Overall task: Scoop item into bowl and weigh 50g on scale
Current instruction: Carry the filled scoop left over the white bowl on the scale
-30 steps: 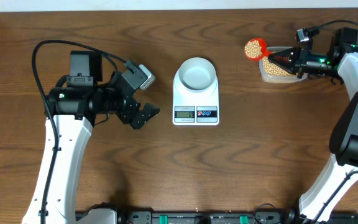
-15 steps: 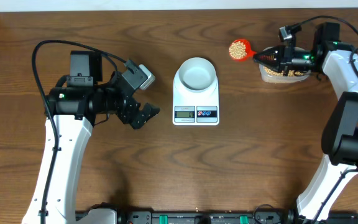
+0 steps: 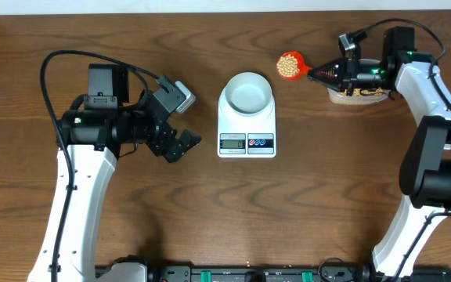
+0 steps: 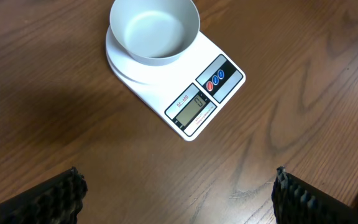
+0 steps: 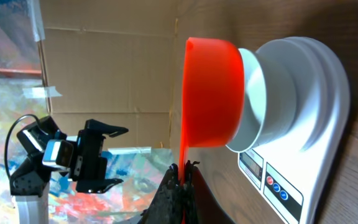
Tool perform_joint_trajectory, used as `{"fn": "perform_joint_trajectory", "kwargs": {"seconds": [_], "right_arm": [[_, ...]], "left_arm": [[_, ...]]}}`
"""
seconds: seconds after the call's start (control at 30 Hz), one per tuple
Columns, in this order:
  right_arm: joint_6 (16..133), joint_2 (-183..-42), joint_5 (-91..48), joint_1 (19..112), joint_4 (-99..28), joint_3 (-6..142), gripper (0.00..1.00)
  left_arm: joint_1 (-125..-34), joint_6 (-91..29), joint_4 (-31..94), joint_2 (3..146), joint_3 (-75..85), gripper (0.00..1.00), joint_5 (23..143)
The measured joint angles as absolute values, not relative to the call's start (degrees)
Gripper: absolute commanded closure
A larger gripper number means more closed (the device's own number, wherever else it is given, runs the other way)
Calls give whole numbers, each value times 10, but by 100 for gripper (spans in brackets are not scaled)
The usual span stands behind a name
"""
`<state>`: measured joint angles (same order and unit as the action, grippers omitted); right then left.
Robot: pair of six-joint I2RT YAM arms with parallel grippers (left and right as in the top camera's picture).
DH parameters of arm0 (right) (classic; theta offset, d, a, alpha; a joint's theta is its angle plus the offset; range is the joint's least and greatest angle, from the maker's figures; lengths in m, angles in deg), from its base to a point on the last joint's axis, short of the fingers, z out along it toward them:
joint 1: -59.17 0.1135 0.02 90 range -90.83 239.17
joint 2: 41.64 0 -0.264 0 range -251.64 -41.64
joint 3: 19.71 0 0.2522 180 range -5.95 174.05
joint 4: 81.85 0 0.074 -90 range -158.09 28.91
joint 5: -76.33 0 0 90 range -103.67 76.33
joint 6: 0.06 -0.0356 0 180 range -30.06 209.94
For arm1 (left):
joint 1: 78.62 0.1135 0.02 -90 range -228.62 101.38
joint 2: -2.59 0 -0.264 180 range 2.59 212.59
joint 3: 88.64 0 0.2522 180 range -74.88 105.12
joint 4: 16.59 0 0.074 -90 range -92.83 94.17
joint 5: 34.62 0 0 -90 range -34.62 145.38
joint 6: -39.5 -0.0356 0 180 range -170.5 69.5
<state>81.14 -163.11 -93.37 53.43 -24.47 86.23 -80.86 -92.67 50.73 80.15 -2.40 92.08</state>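
Red plastic scoop (image 5: 213, 93) of tan beans (image 3: 290, 66), pinched by right fingers (image 5: 169, 202), had quit clear tub (image 3: 358, 98) for empty pale bowl (image 3: 247, 92); left fingers (image 4: 61, 196) wide.

scale (image 4: 166, 78) display (image 4: 197, 103) showing what looks like 0, small print (image 4: 180, 104) beside it unreadable
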Motion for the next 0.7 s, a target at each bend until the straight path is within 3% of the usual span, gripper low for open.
{"fn": "perform_joint_trajectory", "kwargs": {"seconds": [0.7], "right_arm": [[811,-1631,-939,544,-257,862,99]], "left_arm": [[-809,-927,507,801,-24,2,921]]}}
